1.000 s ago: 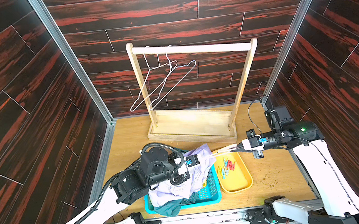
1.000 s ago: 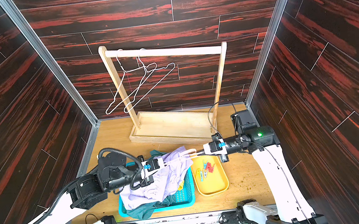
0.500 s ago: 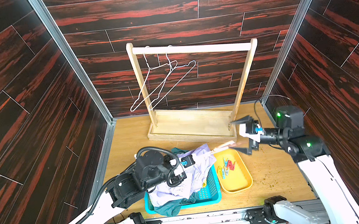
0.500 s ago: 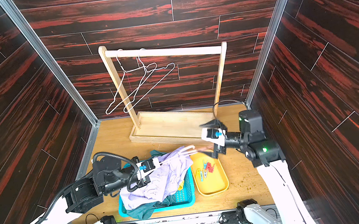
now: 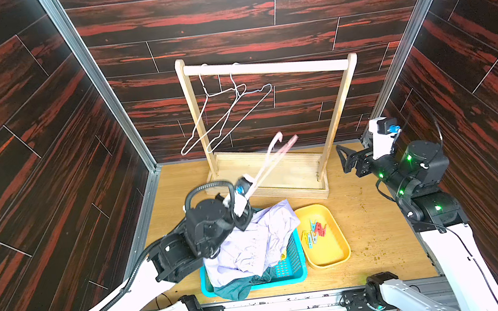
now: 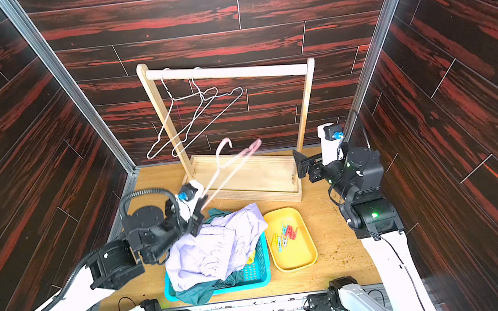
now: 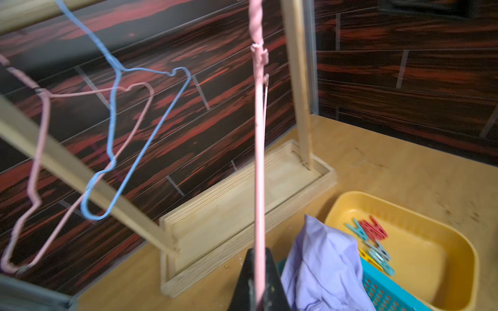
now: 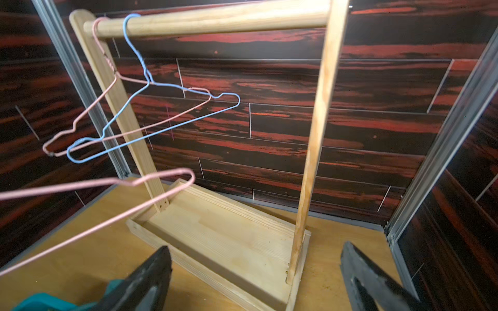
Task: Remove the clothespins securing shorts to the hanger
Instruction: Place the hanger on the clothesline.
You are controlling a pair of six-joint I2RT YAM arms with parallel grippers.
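Setting: robot lab test cell | evidence: wood-print panel walls [image 5: 225, 12] on aluminium corner posts [image 5: 103, 90]; two white arms [image 5: 463, 253] bolted to front rail [image 5: 274, 303]; small tabletop [image 5: 379, 243] with staged wooden rack [image 5: 263, 68].

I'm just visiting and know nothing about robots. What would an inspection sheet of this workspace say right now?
Surface: wooden tabletop, brown specks scattered near the yellow tray.
Job's things: clothespins lie in the tray; shorts heaped in the blue basket, lavender on top; pink hanger bare.
Clutter: wooden rack holding two bare wire hangers.
Grippers: left gripper jaws shut on the pink hanger; right gripper jaws open, empty.
Cables: black hose arches beside the left gripper.
Surroundings: dark wood-pattern walls.
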